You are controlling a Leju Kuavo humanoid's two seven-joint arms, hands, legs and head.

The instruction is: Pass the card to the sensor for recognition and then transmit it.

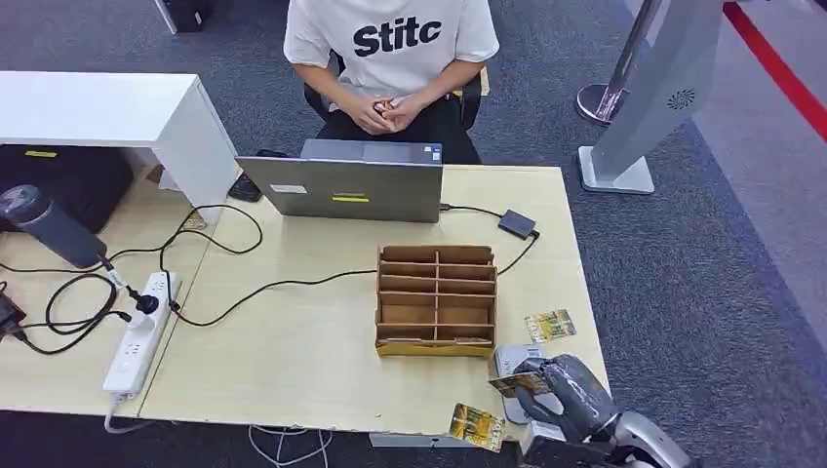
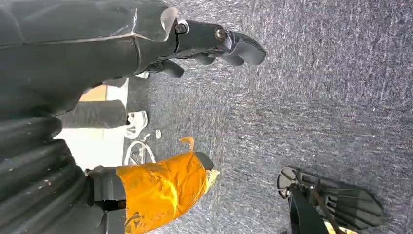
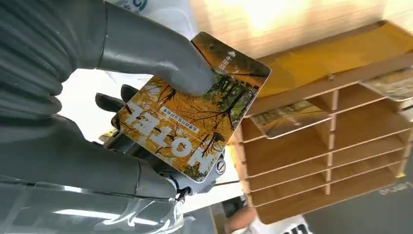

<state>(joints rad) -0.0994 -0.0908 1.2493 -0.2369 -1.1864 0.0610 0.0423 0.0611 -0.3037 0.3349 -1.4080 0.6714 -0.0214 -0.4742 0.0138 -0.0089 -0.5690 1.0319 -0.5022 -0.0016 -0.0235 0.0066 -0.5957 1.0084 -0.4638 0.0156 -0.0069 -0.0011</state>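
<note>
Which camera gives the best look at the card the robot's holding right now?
The right wrist view: the card sits close up, its HOTEL print readable, pinned under the right hand's thumb. The head view shows it small and edge-on at the table's near corner. The left wrist view faces carpet.

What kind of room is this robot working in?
Probably an office or lab set up as a hotel front desk: a laptop, a wooden card rack, and a hotel card in the right hand.

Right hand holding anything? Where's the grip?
Yes: the right hand holds a hotel card, thumb pressed on its printed face near one end, fingers behind it. The left hand holds nothing.
</note>
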